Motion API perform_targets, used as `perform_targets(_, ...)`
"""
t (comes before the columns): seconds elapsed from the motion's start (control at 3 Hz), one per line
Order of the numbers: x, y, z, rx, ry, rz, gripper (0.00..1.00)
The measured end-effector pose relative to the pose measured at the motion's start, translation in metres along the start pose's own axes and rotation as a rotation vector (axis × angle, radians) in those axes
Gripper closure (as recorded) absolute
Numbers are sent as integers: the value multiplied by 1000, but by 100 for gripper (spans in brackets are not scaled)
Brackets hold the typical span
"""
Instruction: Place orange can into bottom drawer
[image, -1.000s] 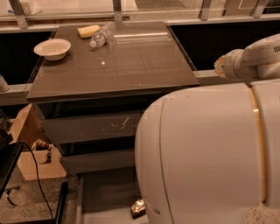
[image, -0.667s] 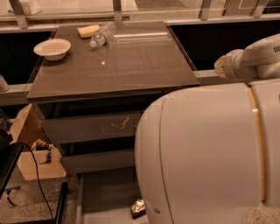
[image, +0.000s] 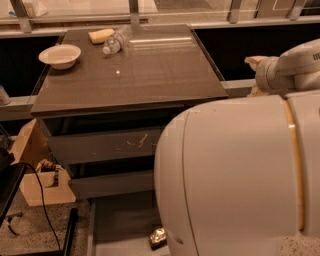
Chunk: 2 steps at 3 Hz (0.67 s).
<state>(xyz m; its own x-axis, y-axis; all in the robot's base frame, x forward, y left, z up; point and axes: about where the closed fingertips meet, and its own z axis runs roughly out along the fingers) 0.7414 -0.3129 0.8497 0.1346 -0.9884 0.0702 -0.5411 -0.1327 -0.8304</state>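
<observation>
The orange can (image: 158, 236) lies in the pulled-out bottom drawer (image: 117, 222), on its grey floor near the right side, partly hidden by my arm. My large white arm housing (image: 235, 175) fills the lower right of the camera view, right beside the can. The gripper itself is in view at the upper right, above that housing.
Above the open drawer are the closed middle drawer (image: 112, 184) and the scratched upper drawer (image: 107, 145). The cabinet top (image: 150, 70) carries a white bowl (image: 60, 55), a clear water bottle (image: 114, 44) and a yellow sponge (image: 101, 35). A cardboard box (image: 32, 165) and black cable (image: 42, 200) sit left.
</observation>
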Motion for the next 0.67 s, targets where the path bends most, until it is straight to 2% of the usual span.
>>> perform_targets(0.67, 0, 0, 0, 0, 0, 0, 0)
